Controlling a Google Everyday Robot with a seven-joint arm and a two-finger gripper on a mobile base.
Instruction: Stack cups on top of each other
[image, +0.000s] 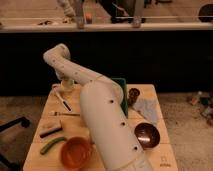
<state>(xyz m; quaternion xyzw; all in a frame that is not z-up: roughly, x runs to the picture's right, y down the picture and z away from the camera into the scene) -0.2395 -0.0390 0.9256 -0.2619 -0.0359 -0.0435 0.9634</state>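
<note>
My white arm (100, 115) rises from the bottom of the camera view, bends at an elbow (56, 54) and reaches down to the far left corner of the wooden table (165, 155). The gripper (64, 84) is at that corner, low over the tabletop. A small pale yellow-cream cup (67, 89) shows right at the gripper's end; I cannot tell whether it is held or just beside it. Another cup, a dark one, is in view just right of the green box.
An orange bowl (76, 151) sits at the front left and a shiny dark brown bowl (147, 133) at the front right. A green vegetable (52, 145), a black bar (51, 131), utensils (63, 102), a green box (120, 85), a dark mug (133, 94) and a cloth (148, 109) also lie on the table.
</note>
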